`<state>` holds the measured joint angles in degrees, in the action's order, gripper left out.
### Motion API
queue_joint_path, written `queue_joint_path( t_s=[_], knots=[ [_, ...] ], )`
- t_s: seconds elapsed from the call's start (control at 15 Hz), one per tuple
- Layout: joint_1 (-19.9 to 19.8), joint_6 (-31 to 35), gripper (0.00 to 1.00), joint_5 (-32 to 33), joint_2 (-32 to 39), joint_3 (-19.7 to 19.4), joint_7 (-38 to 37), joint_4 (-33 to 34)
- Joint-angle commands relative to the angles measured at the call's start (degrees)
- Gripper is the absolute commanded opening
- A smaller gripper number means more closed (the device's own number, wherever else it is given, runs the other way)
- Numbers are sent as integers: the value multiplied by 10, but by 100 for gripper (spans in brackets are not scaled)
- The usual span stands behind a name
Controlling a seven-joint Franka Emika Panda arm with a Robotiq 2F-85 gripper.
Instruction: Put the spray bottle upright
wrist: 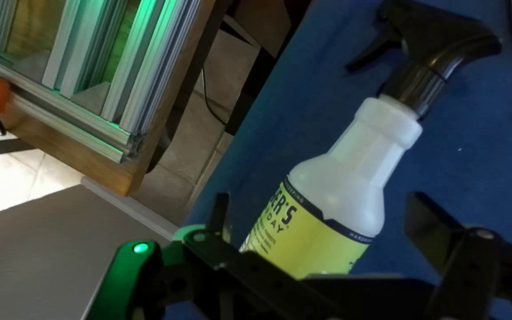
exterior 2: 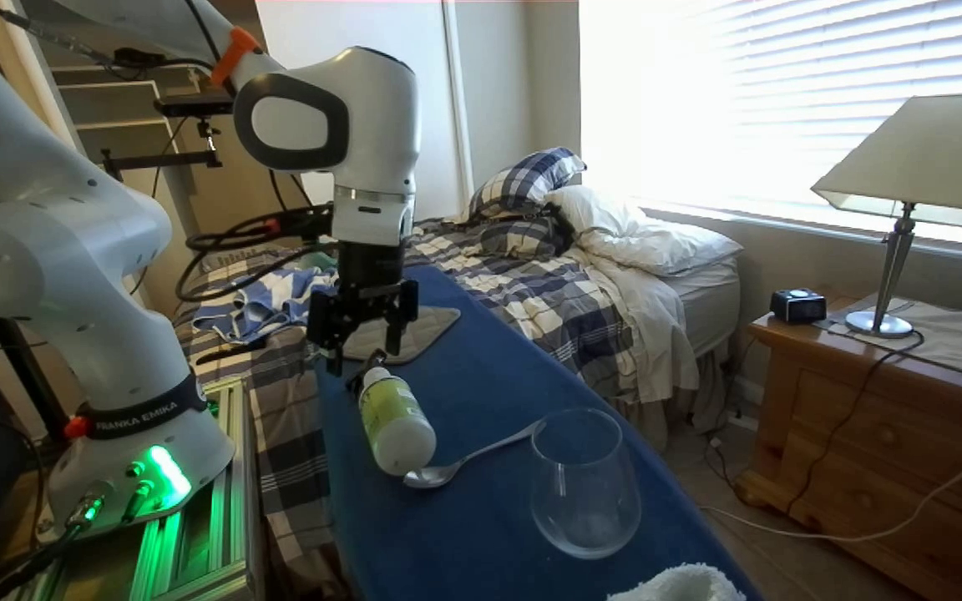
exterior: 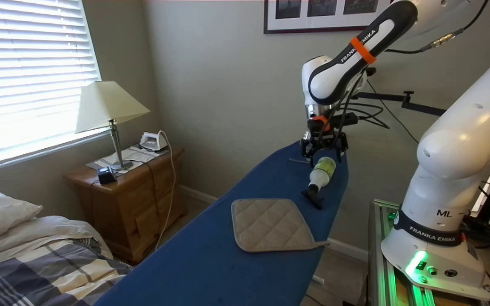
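Note:
The spray bottle (exterior: 322, 172) has a whitish body, a yellow-green label and a black spray head. It lies on its side on the blue ironing board (exterior: 245, 272). In an exterior view its base (exterior 2: 407, 446) faces the camera, and its head points toward the tan pad. My gripper (exterior: 325, 160) is open above the bottle, with its fingers pointing down. In the wrist view the bottle (wrist: 349, 191) lies diagonally between the spread fingers (wrist: 318, 213), with a visible gap on its right side. The gripper's body hides the bottle's lower end there.
A tan quilted pad (exterior: 272, 225) lies near the spray head. A spoon (exterior 2: 473, 457) lies by the bottle's base, its bowl close to it. A clear glass (exterior 2: 585, 492) and a white cloth (exterior 2: 681, 584) stand farther along the board. The bottle is near the board's robot-side edge.

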<state>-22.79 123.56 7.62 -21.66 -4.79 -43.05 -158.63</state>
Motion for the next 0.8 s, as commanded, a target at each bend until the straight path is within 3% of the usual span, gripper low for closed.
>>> queue_joint_path(
  t_s=[0.0, 0.47, 0.73],
  knots=[
    [10, -17, 100, -13, 10, 4, -70, 0],
    [34, -20, 100, -67, 55, -13, -96, -1],
    [55, -5, 100, -129, 80, -29, -56, -1]
  ],
)
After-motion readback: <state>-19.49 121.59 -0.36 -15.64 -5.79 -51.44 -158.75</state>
